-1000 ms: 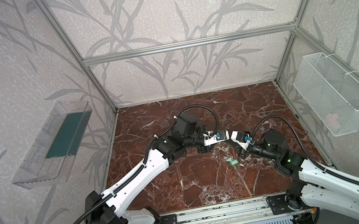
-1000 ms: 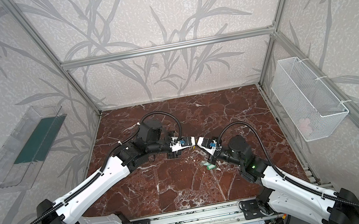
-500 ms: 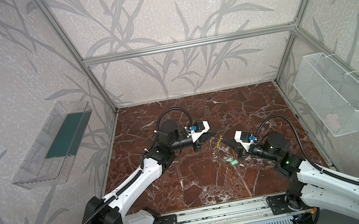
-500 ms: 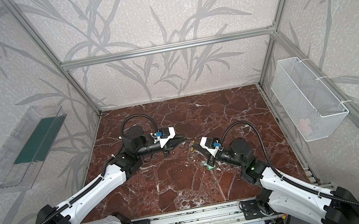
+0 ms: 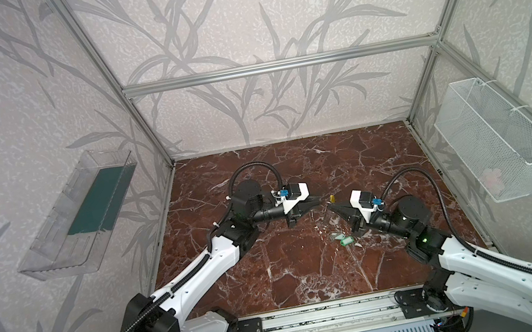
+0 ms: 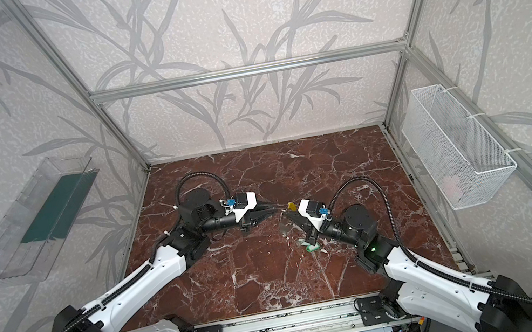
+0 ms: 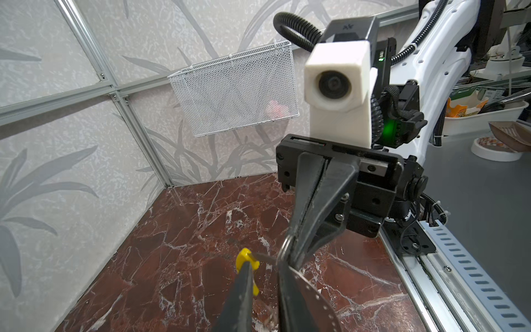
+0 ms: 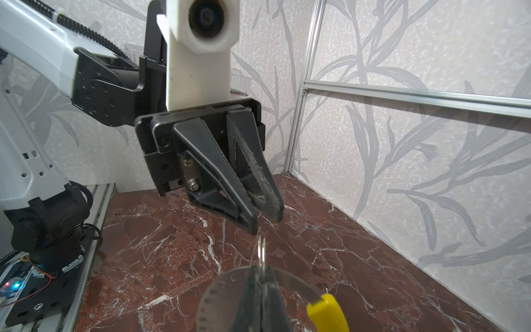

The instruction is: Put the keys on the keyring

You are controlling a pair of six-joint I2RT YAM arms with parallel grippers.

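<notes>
My right gripper [image 8: 261, 270] is shut on the keyring [image 8: 218, 290], a grey holed band with a yellow segment [image 8: 327, 313], held above the floor. A small wire ring [image 8: 261, 248] pokes out past the shut jaws. In both top views the right gripper [image 5: 332, 205] [image 6: 290, 216] faces my left gripper [image 5: 320, 198] [image 6: 275, 207] tip to tip. The left gripper [image 7: 264, 270] is slightly open with nothing between its fingers. One of its fingertips [image 7: 244, 270] is next to the yellow segment [image 7: 245, 258]; I cannot tell if they touch. The two pale-green keys [image 5: 344, 240] [image 6: 312, 247] lie on the floor under the right arm.
The floor is red-brown marble [image 5: 294, 272]. A white wire basket [image 5: 496, 141] hangs on the right wall and a clear tray [image 5: 81, 214] on the left wall. A metal rail [image 5: 321, 319] runs along the front edge.
The left arm has drawn back to the left, away from the right gripper, which it nearly touched a second ago. The right gripper has stayed shut on the keyring, almost in place.
</notes>
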